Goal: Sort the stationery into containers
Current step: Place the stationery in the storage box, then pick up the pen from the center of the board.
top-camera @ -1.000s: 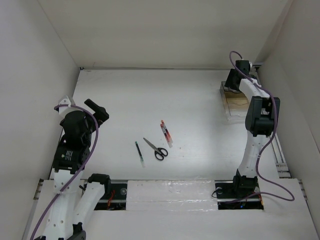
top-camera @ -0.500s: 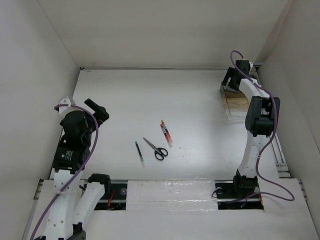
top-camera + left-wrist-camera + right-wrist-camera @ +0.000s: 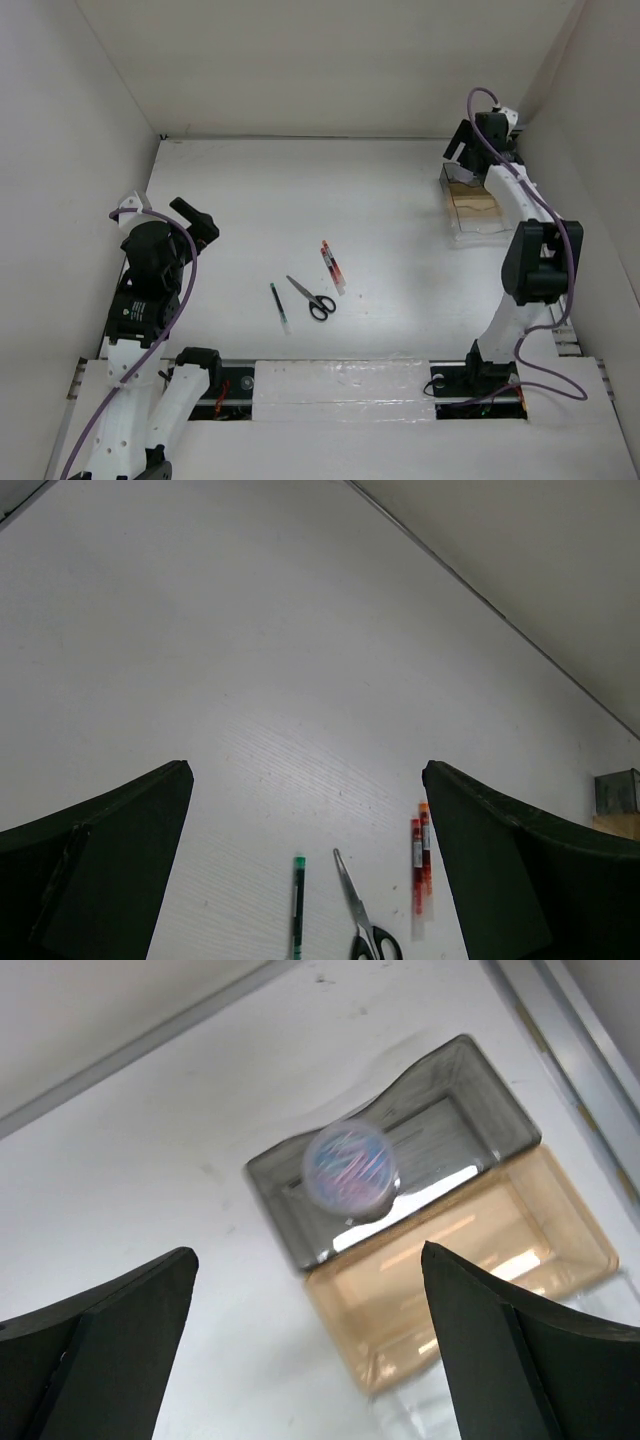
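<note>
The black-handled scissors [image 3: 312, 297] lie mid-table, with the thin dark pen [image 3: 279, 307] to their left and two red-and-white pens [image 3: 333, 266] to their right. The left wrist view shows the same scissors [image 3: 358, 915], dark pen [image 3: 297, 905] and red-and-white pens [image 3: 420, 865] ahead of my open left gripper [image 3: 305, 770]. The container [image 3: 475, 205] stands at the far right. My right gripper [image 3: 308, 1252] hangs open above it. A blurred round greyish-purple roll [image 3: 350, 1168] shows over the grey compartment [image 3: 480, 1090]; whether it rests there I cannot tell.
An amber compartment [image 3: 470, 1280] adjoins the grey one on the near side. The back wall and right wall stand close to the container. My left gripper [image 3: 195, 218] is held high at the table's left side.
My right gripper has opened wide and risen back from the container, and the roll is out of its fingers. The left arm has not moved.
</note>
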Tool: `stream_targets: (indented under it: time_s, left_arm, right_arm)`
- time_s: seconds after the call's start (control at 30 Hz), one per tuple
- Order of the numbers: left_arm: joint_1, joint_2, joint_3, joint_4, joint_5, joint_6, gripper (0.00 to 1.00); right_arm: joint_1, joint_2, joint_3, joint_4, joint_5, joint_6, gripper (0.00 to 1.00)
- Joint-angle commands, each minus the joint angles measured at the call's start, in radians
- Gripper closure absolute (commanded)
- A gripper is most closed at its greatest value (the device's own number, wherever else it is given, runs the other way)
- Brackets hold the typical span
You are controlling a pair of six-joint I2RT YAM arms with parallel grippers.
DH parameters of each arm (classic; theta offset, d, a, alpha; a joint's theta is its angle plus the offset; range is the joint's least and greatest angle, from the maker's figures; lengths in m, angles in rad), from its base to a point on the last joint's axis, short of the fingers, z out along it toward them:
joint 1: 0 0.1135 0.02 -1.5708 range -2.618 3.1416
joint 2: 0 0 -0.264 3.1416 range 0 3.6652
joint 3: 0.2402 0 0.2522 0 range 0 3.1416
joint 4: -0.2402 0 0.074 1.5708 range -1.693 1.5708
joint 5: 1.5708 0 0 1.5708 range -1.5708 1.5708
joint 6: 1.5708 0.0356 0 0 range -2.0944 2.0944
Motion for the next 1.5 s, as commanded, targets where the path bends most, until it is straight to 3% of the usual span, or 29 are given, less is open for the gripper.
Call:
stream_targets:
  time_s: [0.0, 0.27, 0.43, 0.63, 0.7, 0.8, 0.93, 1.27, 1.47]
  left_arm:
    - [-0.005, 0.002, 0.008, 0.036, 0.004, 0.013, 0.0]
    - [-0.005, 0.002, -0.001, 0.036, 0.004, 0.013, 0.0]
    - [-0.005, -0.007, -0.001, 0.036, 0.004, 0.013, 0.0]
    - [-0.005, -0.007, -0.001, 0.036, -0.015, 0.013, 0.0]
    - [-0.005, -0.007, -0.001, 0.036, -0.025, 0.004, 0.0]
    - [-0.005, -0.007, -0.001, 0.036, -0.034, 0.004, 0.0]
    - [-0.005, -0.007, -0.001, 0.036, -0.034, 0.004, 0.0]
    - [-0.005, -0.007, -0.001, 0.036, -0.034, 0.004, 0.0]
    - [-0.005, 0.011, -0.001, 0.036, -0.034, 0.004, 0.0]
  right_arm:
    - [0.055, -0.178, -0.104, 0.12, 0.017, 0.044, 0.0]
    - [0.291, -0.408, -0.211, 0.082, 0.167, 0.018, 0.0]
    - [0.423, -0.459, -0.237, 0.007, 0.167, -0.013, 0.0]
    - [0.671, -0.532, -0.367, -0.033, 0.177, -0.031, 0.0]
    - [0.728, -0.546, -0.404, -0.018, 0.119, -0.022, 0.02]
    - [0.765, -0.568, -0.482, 0.016, 0.051, -0.022, 0.05]
    - [0.774, -0.528, -0.548, 0.061, 0.006, -0.013, 0.17]
    - [0.817, -0.445, -0.58, 0.142, -0.09, -0.011, 0.28]
    - [0.879, -0.312, -0.533, 0.125, -0.101, -0.021, 0.35]
